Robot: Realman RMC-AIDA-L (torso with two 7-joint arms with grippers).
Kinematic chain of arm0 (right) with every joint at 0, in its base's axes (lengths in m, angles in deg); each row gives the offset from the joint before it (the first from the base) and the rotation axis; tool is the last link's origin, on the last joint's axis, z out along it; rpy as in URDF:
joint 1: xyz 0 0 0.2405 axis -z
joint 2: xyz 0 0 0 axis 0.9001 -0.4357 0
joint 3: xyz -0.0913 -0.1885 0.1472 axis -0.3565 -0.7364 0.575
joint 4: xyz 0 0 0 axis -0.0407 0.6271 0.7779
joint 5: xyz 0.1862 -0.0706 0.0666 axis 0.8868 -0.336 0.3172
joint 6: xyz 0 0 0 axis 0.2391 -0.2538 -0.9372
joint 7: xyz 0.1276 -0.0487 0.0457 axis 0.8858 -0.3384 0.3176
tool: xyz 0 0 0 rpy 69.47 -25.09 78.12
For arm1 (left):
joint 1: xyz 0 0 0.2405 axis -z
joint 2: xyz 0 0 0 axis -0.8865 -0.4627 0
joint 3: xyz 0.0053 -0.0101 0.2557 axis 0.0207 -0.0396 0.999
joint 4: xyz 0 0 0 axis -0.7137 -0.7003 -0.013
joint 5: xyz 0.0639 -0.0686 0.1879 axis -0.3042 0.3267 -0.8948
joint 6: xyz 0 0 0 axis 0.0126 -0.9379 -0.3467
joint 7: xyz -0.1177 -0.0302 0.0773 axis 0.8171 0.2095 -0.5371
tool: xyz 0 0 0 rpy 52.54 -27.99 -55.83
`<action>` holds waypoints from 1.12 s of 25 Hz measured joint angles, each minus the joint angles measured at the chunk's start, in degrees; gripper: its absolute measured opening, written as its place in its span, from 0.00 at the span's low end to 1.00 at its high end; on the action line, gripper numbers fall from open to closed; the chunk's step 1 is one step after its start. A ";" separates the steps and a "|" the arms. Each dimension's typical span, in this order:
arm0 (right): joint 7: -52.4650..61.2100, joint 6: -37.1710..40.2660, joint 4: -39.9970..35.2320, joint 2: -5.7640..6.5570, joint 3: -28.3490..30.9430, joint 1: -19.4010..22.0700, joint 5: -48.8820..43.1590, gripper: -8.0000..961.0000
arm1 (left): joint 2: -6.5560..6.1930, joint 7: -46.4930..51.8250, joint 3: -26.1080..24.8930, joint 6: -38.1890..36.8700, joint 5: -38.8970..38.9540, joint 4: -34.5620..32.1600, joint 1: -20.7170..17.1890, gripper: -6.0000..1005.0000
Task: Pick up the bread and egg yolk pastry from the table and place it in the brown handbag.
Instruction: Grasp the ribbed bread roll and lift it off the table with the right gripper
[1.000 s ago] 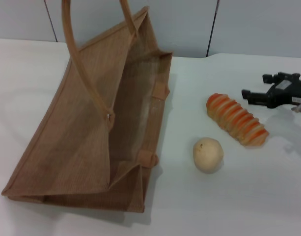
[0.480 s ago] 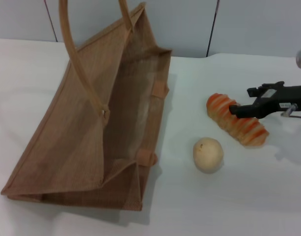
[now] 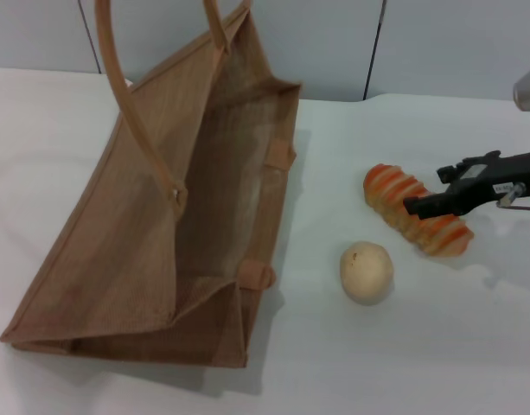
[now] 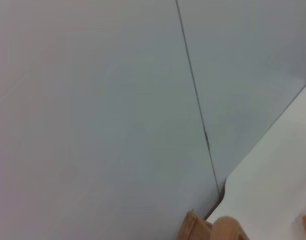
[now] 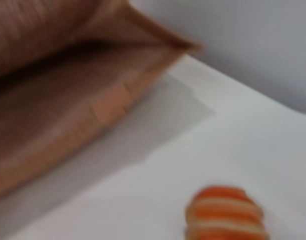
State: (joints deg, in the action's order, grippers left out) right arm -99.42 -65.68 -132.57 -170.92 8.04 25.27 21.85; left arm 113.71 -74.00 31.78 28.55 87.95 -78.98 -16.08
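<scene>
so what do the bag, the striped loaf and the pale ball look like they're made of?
Brown handbag: coarse woven fibre, probably jute, matte; the weave shows on its walls. Bread: soft-looking ridged segments striped orange and cream; real or replica, cannot tell. Egg yolk pastry: smooth, matte, beige, baked-looking. Right pincer hovers over the bread.

Brown handbag (image 3: pixel 152 216): coarse woven jute, matt. Bread (image 3: pixel 394 197): ridged, slightly glossy. Egg yolk pastry (image 3: pixel 367 271): smooth, matt. Bench (image 3: pixel 437 346): smooth white.
</scene>
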 joint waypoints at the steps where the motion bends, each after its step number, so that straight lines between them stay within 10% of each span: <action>1: 0.67 0.00 0.01 -0.01 -0.06 -0.21 -1.05 0.89 | 0.00 0.01 0.00 0.02 -0.06 -0.01 0.00 0.12; 28: 4.27 5.61 7.91 -0.28 -5.39 -4.33 -2.37 0.90 | -0.06 0.16 0.00 0.01 -0.13 0.04 0.14 0.12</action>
State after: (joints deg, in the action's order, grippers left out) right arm -95.14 -60.07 -124.66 -171.20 2.65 20.94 19.48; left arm 113.65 -73.84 31.78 28.56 87.82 -78.95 -15.95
